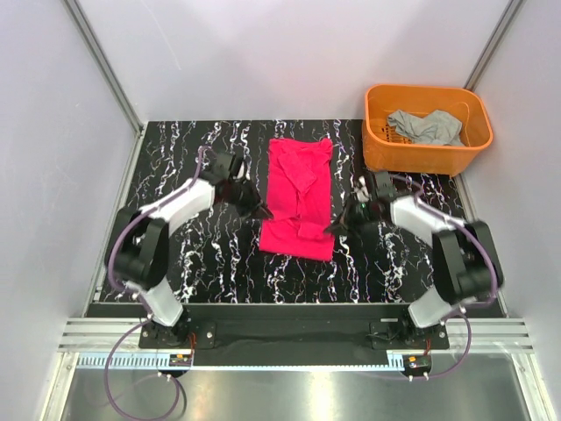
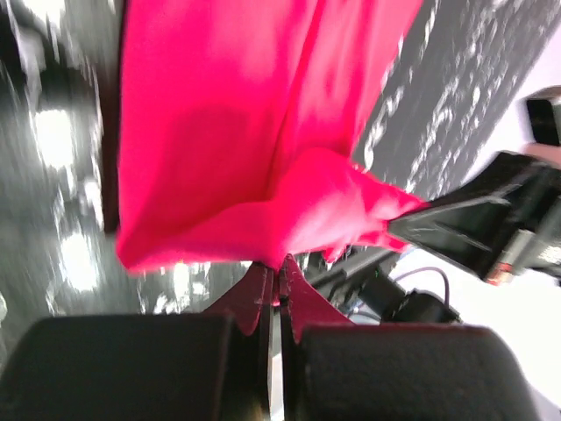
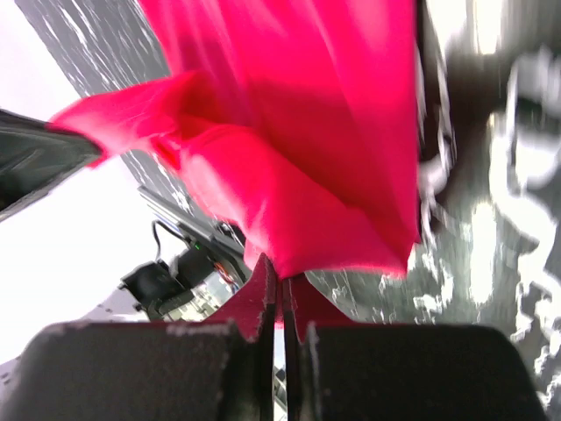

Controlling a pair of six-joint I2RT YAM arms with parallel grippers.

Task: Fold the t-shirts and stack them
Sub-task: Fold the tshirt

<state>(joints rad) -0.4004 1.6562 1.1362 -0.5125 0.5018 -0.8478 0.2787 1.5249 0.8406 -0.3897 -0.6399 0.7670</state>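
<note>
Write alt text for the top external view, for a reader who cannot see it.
A magenta-red t-shirt spread on a black marbled table is pinched at both sides, the left gripper on its left edge and the right gripper on its right. A grey t-shirt lies crumpled in an orange basket at the far right corner.
</note>
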